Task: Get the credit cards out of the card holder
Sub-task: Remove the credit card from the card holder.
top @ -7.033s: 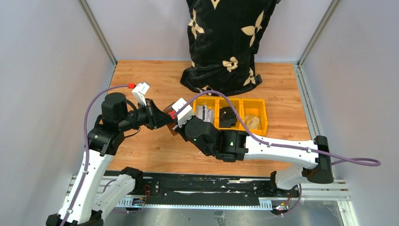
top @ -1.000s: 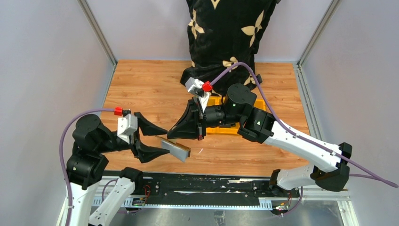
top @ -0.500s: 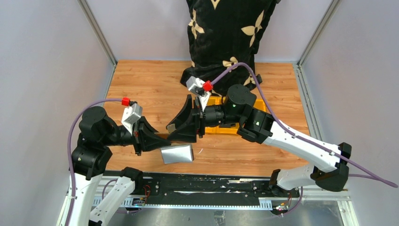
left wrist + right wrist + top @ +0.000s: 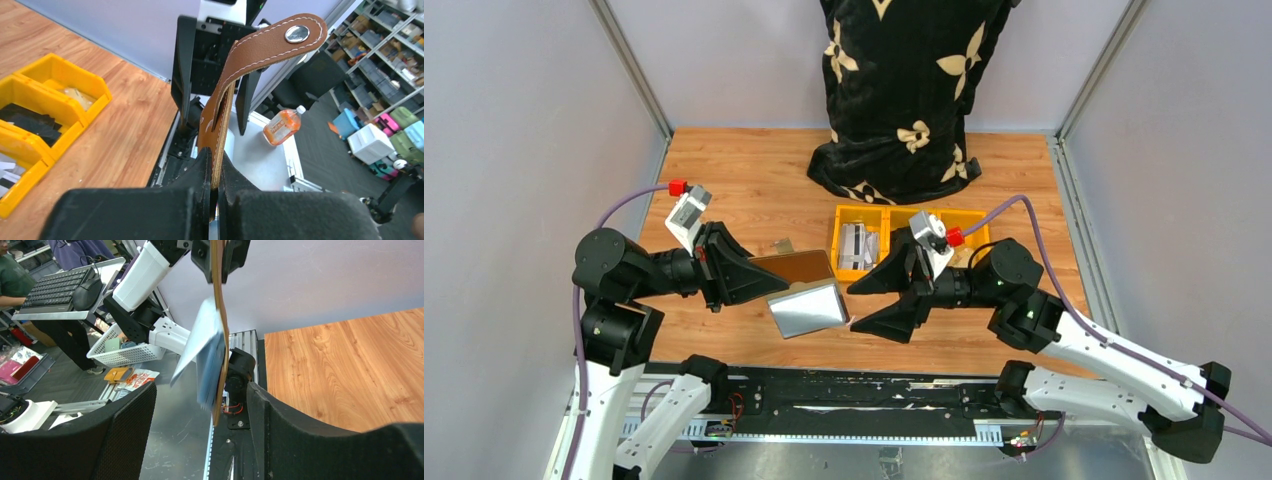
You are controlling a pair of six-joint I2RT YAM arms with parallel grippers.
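The brown card holder (image 4: pixel 792 266) hangs above the table's front left, its shiny silver inner side (image 4: pixel 807 308) folded open toward the near edge. My left gripper (image 4: pixel 756 281) is shut on its left edge. In the left wrist view the leather (image 4: pixel 218 127) is pinched between the jaws of the left gripper (image 4: pixel 216 172), and the snap strap (image 4: pixel 280 42) curls above. My right gripper (image 4: pixel 856 308) stands open just right of the holder, not touching it. In the right wrist view the holder (image 4: pixel 218 315) hangs edge-on ahead of the right gripper (image 4: pixel 201 390). Blurred grey-blue layers (image 4: pixel 207 360) lie against it; credit cards cannot be told apart there.
Yellow bins (image 4: pixel 944 217) holding grey and white flat pieces stand behind the right gripper, also in the left wrist view (image 4: pixel 75 75). A black bag with tan flowers (image 4: pixel 904 90) stands at the back. The small tan piece (image 4: pixel 782 246) behind the holder is its snap strap, up in the air.
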